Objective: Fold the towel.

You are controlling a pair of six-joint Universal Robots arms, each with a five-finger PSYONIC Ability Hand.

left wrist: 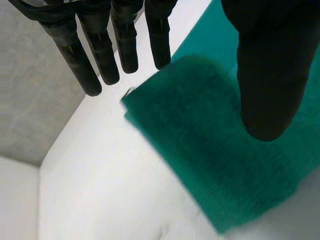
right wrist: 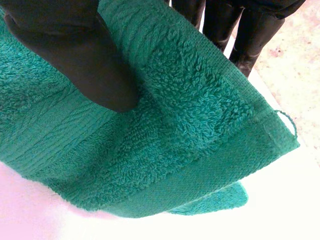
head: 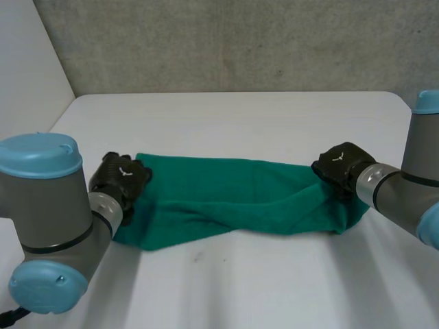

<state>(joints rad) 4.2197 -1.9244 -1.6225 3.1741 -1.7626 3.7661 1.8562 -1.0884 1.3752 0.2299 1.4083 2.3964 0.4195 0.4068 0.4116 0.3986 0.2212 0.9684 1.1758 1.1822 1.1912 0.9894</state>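
Left arm [head: 48, 205] up close, left hand [head: 120, 175] loose, fingers straight, over the nine o'clock end of the green towel [head: 226, 195], right hand [head: 339, 164] pinching its three o'clock corner

Towel [head: 233, 199]: dark green terry, with a flat woven band near the hem. It lay as a long, narrow strip across the white table [head: 240, 116], folded lengthwise, its upper layer creased diagonally along the middle. The left end [left wrist: 210, 150] lay flat, its corner square. The right end [right wrist: 190, 130] was doubled and pinched between the thumb and fingers of the right hand [right wrist: 75, 55]. A loose thread loop stood at that corner.
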